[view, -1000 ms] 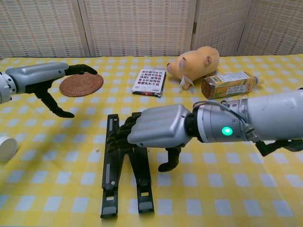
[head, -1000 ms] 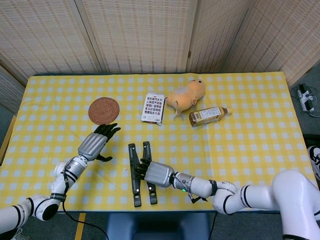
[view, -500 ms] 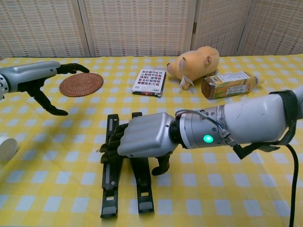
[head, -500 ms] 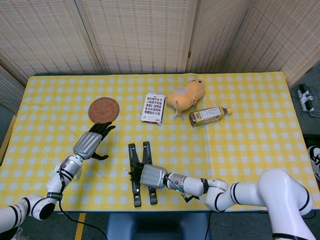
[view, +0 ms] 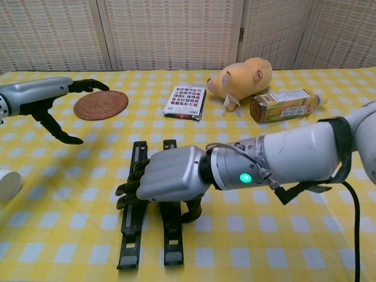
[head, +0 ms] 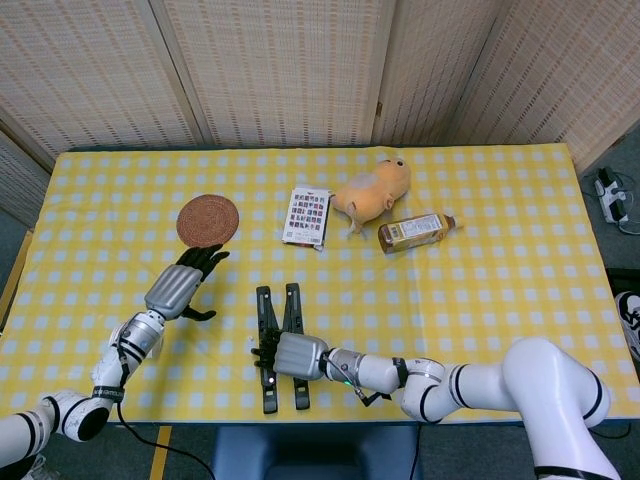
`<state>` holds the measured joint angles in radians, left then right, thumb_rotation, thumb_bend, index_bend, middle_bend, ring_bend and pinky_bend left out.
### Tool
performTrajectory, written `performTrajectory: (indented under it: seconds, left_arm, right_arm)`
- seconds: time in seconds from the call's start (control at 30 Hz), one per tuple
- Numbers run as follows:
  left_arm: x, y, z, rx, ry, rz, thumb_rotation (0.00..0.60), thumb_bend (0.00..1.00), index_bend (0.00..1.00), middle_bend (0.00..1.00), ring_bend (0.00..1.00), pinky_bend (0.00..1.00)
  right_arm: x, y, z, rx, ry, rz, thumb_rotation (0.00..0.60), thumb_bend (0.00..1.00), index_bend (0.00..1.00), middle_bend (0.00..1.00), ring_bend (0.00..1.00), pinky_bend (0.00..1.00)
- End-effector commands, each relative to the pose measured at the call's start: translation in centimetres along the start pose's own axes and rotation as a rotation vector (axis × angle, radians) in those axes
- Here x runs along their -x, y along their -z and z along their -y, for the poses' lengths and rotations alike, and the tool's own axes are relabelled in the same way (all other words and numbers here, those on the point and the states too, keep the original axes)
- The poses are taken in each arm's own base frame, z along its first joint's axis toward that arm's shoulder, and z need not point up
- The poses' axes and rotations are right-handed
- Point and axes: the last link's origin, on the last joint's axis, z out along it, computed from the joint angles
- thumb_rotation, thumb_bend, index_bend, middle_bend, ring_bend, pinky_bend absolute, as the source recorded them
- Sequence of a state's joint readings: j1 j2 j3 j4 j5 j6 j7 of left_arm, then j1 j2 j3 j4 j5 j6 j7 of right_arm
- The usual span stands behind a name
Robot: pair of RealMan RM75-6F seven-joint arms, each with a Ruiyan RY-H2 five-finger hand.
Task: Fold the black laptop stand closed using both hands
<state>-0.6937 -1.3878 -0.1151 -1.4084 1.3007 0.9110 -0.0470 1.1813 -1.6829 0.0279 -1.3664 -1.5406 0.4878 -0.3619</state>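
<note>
The black laptop stand (head: 265,306) lies flat near the table's front edge as two narrow bars, almost parallel (view: 139,158). My right hand (head: 291,355) lies across the middle of both bars. In the chest view the right hand (view: 169,180) has its fingers curled over the left bar and its thumb down beside the right bar, gripping the stand. My left hand (head: 181,286) hovers to the left of the stand, apart from it. The left hand (view: 51,94) holds nothing and its fingers are spread.
A round woven coaster (head: 208,220) lies behind the left hand. A patterned card pack (head: 307,215), a tan plush toy (head: 372,188) and a lying bottle (head: 415,231) sit behind the stand. A white round object (view: 7,185) shows at the left edge.
My right hand has slid toward the front edge and left along the stand. The two bars now lie with their front ends further left. The left hand drew back slightly to the left.
</note>
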Motion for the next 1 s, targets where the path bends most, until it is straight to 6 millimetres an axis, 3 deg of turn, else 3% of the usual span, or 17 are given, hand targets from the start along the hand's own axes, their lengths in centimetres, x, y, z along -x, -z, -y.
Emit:
performTrajectory:
  seconds: [0.03, 0.33, 0.73, 0.8, 0.9, 1.0]
  left_arm:
    - [0.0, 0.0, 0.1, -0.001, -0.001, 0.001, 0.6, 0.21, 0.0, 0.0, 0.0, 0.0]
    - [0.3, 0.1, 0.2, -0.003, 0.003, 0.004, 0.6, 0.21, 0.0, 0.0, 0.0, 0.0]
    - [0.2, 0.0, 0.1, 0.0, 0.002, -0.003, 0.6, 0.21, 0.0, 0.0, 0.0, 0.0]
    - [0.1, 0.0, 0.1, 0.0, -0.003, -0.012, 0.6, 0.21, 0.0, 0.0, 0.0, 0.0]
    - [-0.2, 0.1, 0.0, -0.003, -0.011, -0.034, 0.6, 0.21, 0.0, 0.0, 0.0, 0.0]
    - [-0.7, 0.2, 0.1, -0.013, -0.023, -0.064, 0.6, 0.21, 0.0, 0.0, 0.0, 0.0]
  right_arm:
    - [-0.1, -0.2, 0.0, 0.002, -0.006, -0.012, 0.6, 0.34, 0.01, 0.1, 0.0, 0.0]
    - [-0.2, -0.3, -0.5, 0.015, -0.018, -0.059, 0.6, 0.33, 0.26, 0.25, 0.07, 0.0]
    - [-0.5, 0.1, -1.5, 0.05, -0.041, -0.133, 0.6, 0.33, 0.35, 0.33, 0.13, 0.0]
    - [-0.4, 0.3, -1.6, 0.056, -0.05, -0.135, 0.6, 0.34, 0.3, 0.29, 0.12, 0.0]
    - [-0.3, 0.8, -1.8, 0.08, -0.074, -0.152, 0.6, 0.33, 0.03, 0.08, 0.04, 0.0]
    - [-0.3, 2.0, -2.1, 0.136, -0.125, -0.196, 0.6, 0.33, 0.0, 0.0, 0.0, 0.0]
